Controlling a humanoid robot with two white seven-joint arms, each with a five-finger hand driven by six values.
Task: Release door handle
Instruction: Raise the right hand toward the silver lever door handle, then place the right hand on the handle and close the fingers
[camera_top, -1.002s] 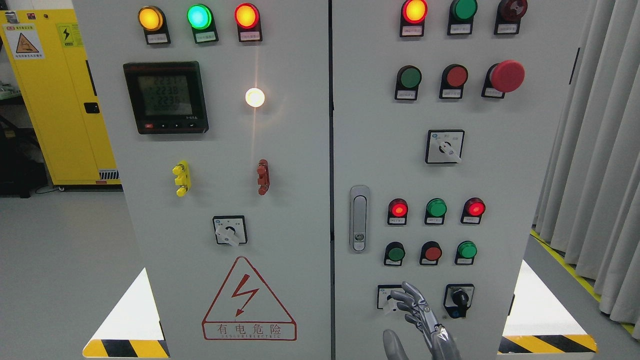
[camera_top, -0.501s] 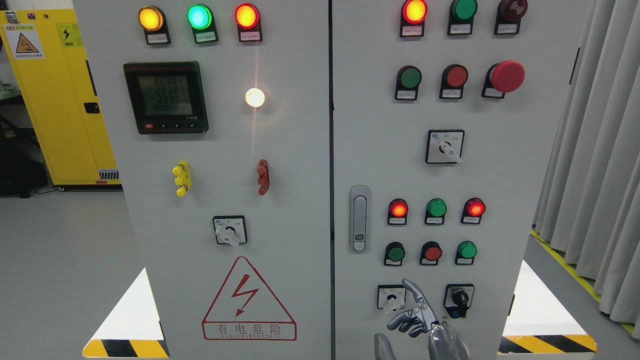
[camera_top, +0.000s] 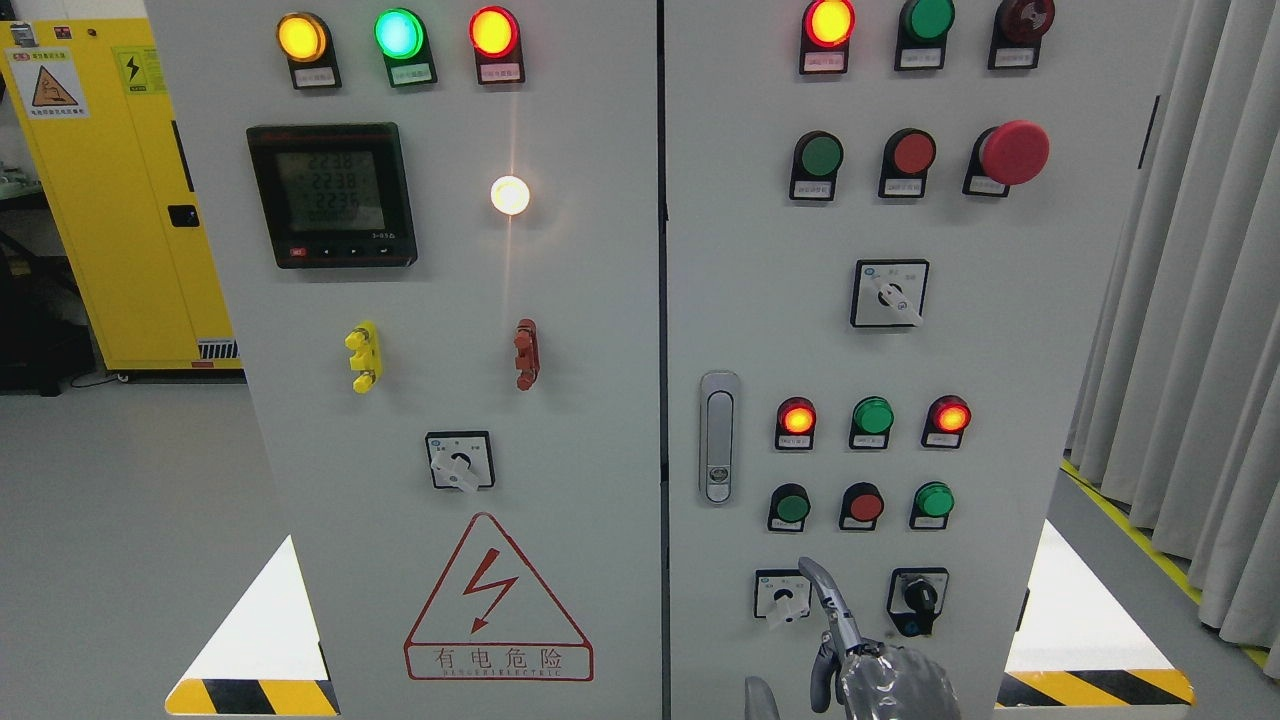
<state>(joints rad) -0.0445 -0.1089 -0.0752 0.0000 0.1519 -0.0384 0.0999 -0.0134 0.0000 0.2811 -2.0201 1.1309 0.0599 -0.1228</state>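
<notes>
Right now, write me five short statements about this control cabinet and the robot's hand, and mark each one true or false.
1. The right hand grips the door handle. False: it is apart from the handle, low by the white rotary switch.
2. The big red mushroom button sits on the right door. True.
3. The meter display is dark. False: it shows digits.
4. A yellow cabinet stands at the far left. True.
5. One finger points upward. True.

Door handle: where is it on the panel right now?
In the head view, the door handle stands upright on the right door's left edge, beside the centre seam, just left of the lit red lamp.
</notes>
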